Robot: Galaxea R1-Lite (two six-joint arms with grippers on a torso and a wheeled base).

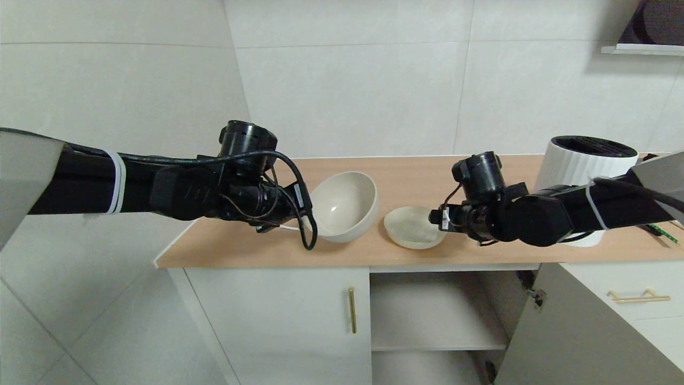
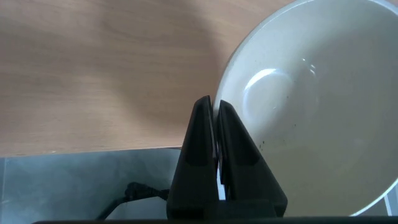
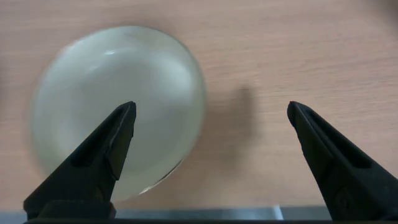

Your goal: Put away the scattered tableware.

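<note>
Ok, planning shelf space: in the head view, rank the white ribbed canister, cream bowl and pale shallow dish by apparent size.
1. white ribbed cylindrical canister, though partly covered
2. cream round bowl
3. pale translucent shallow dish, clearly smallest

**A:** What is seen in the right half of the frame?

**B:** A cream bowl (image 2: 311, 112) is seen there, with its inside turned toward the camera. A bright glare is caught on the glaze, and a few dark specks are noted near the rim.

**A:** How is the left gripper (image 2: 214, 102) set?

**B:** It is found at lower centre. Its two black fingers (image 2: 199, 140) are pressed together on the bowl's rim, and a thin pale strip of that rim is pinched between them.

**A:** And the rest?

**B:** A wooden countertop (image 2: 93, 62) is spread across the upper left. Below it, at lower left, a grey band (image 2: 62, 186) too blurred to be identified is seen, crossed by a black cable (image 2: 140, 191).
</note>
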